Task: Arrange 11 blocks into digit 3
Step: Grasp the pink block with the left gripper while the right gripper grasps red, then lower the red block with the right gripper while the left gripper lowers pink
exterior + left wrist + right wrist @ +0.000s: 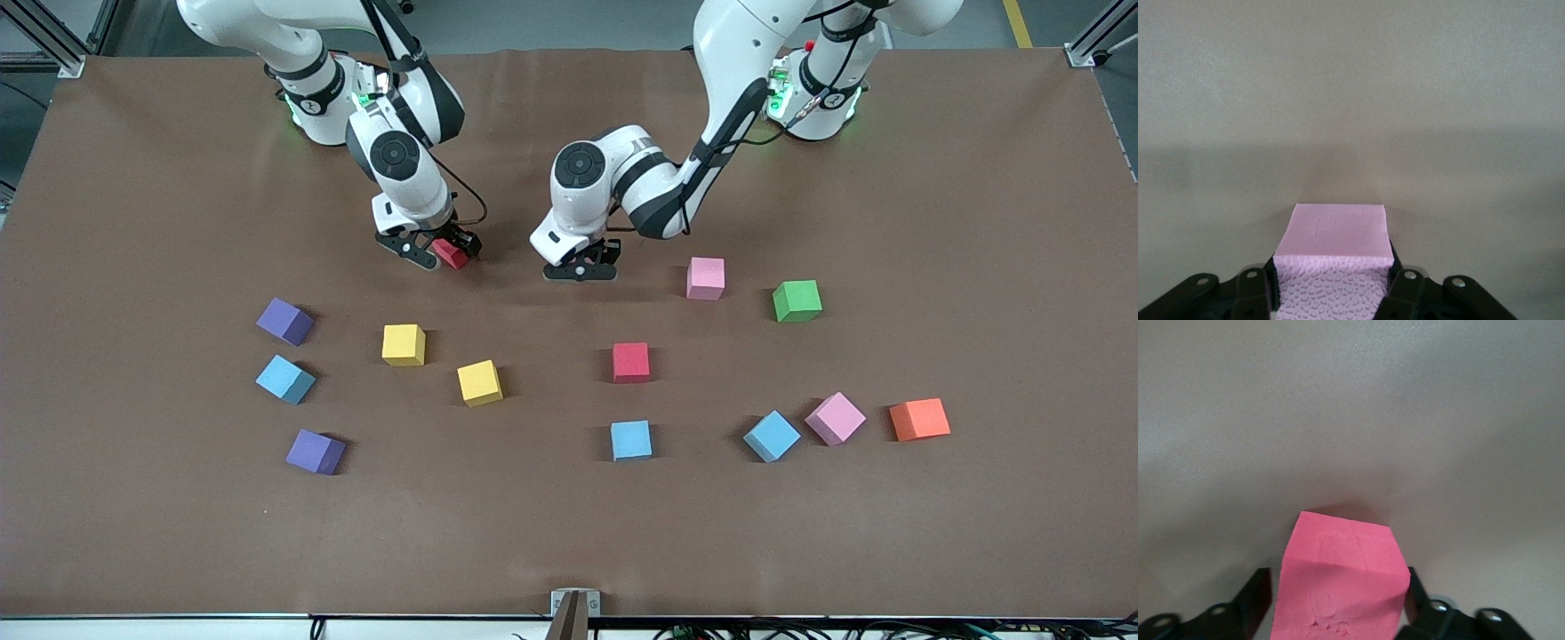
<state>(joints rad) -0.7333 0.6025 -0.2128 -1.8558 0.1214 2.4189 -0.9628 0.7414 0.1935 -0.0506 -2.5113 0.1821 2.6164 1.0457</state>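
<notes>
Red cube (1341,580) sits skewed between right gripper (1338,607) fingers—corner outward.

A green cube (797,300) rests on the brown tabletop (978,222) toward the left arm's end. An orange cube (920,420) lies nearer the front camera than the green one and closer still to that same end; the two are well apart. Both sit flat, each turned slightly out of line with the tabletop's edges. A small metal bracket (575,603) (partly cut off by the frame) is fixed at the middle of the tabletop's near edge.
</notes>
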